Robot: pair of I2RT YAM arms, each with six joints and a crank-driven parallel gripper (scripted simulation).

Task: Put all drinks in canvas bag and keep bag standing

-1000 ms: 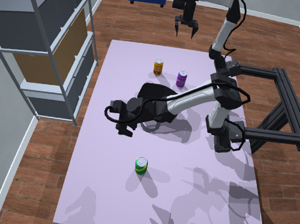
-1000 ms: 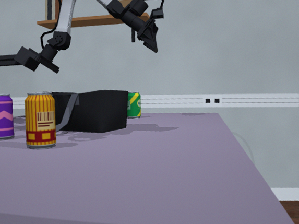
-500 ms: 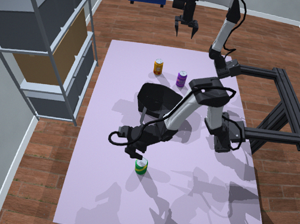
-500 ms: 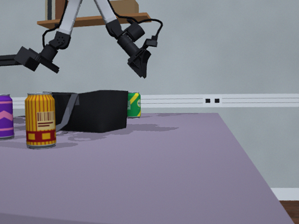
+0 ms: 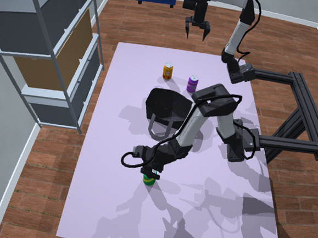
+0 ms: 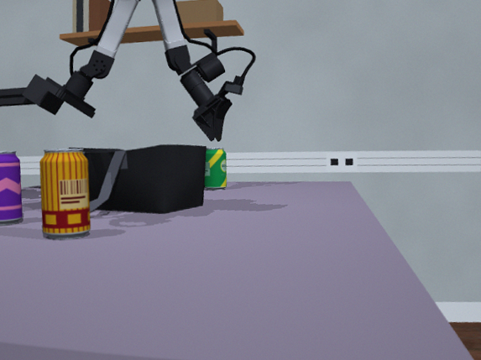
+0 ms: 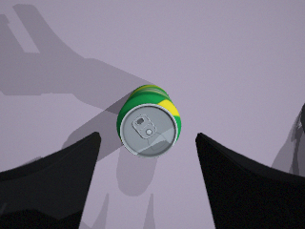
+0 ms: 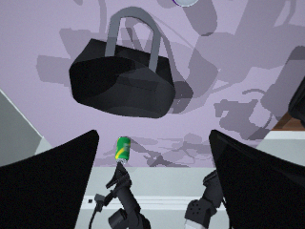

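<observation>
three upright drinks, green can (image 5: 148, 180) (image 6: 216, 168) (image 7: 149, 126) (image 8: 123, 148) partly hidden under left jaws (image 5: 149, 174) (image 6: 215, 139), both jaws released, bag floor obscured

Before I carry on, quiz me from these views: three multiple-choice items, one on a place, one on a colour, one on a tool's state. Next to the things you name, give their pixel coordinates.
1. Where is the green-and-yellow cylindrical metal can (image 5: 149, 180) (image 6: 216, 168) (image 7: 149, 129) (image 8: 123, 148)?
A) Inside the bag
B) On the table, below the left tool (image 5: 149, 176) (image 6: 215, 139) (image 7: 148, 135)
C) On the wall shelf

2. What colour is the open-topped fabric bag (image 5: 169, 102) (image 6: 158, 176) (image 8: 124, 91)?
A) Black
B) Red
C) White

3. How does the right tool (image 5: 195, 39) (image 8: 153, 133) stand?
A) Shut on a can
B) Shut on nothing
C) Open and empty

Key:
1 B: the left wrist view shows the can's top on the table side, between and beyond the fingers.
2 A: its walls are black in the top, exterior and right wrist views.
3 C: its fingers stand wide apart in the top view, nothing between them.
</observation>
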